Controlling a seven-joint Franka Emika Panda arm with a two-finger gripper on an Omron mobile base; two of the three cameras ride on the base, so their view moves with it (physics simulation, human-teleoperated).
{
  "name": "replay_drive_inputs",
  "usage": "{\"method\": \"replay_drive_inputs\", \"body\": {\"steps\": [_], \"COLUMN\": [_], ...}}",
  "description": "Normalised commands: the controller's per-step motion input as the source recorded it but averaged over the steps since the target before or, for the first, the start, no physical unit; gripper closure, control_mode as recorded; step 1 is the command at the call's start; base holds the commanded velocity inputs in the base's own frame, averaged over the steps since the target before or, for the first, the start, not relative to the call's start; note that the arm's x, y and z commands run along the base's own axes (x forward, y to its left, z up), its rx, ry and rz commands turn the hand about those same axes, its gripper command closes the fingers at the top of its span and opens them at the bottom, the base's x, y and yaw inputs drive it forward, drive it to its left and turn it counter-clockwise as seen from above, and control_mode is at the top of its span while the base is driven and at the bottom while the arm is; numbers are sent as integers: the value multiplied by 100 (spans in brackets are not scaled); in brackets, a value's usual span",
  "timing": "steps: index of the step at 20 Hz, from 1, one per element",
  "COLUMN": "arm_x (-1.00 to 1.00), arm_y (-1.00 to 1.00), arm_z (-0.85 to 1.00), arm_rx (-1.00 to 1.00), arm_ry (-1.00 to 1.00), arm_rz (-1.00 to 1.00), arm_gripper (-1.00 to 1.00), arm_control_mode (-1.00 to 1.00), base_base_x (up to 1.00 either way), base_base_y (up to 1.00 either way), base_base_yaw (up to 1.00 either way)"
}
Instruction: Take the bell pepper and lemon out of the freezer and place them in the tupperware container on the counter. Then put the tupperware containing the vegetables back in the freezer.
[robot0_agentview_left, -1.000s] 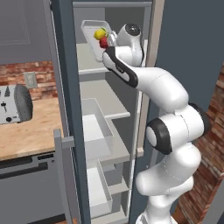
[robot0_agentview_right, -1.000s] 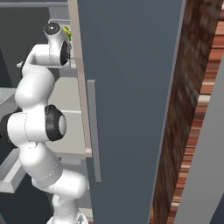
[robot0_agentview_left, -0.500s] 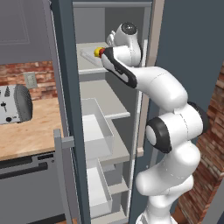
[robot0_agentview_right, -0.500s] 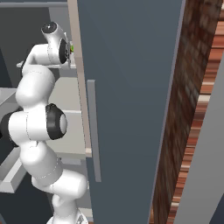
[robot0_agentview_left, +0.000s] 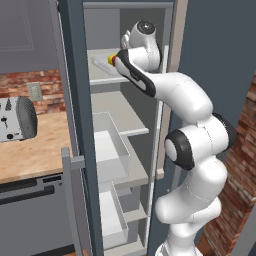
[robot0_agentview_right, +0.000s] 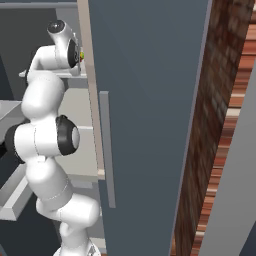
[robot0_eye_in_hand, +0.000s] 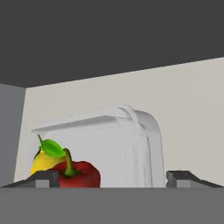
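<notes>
On the freezer (robot0_agentview_left: 75, 125) shelf, tupperware container (robot0_eye_in_hand: 118, 148) lies lengthwise ahead of wide-spread claw (robot0_eye_in_hand: 113, 178).

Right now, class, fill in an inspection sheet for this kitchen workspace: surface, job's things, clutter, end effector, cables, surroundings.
Surface: the top freezer shelf, light grey, carries the container.
Job's things: the tupperware container holds the bell pepper and the lemon, side by side.
Clutter: a toaster stands on the counter.
End effector: the end effector is open, its tips wide apart in front of the container.
Cables: nothing seen.
Surroundings: open freezer door, brick wall.
</notes>
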Motion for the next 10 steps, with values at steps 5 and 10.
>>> {"method": "replay_drive_inputs", "body": {"steps": [5, 10], "arm_x": [-52, -98], "arm_y": [0, -7], "arm_z": [0, 0], "arm_rx": [0, 0], "arm_ry": [-11, -16], "arm_rz": [0, 0], "arm_gripper": [-100, -100], "arm_control_mode": [-100, -100], "base_base_x": [0, 0], "base_base_y": [0, 0], "base_base_yaw": [0, 0]}}
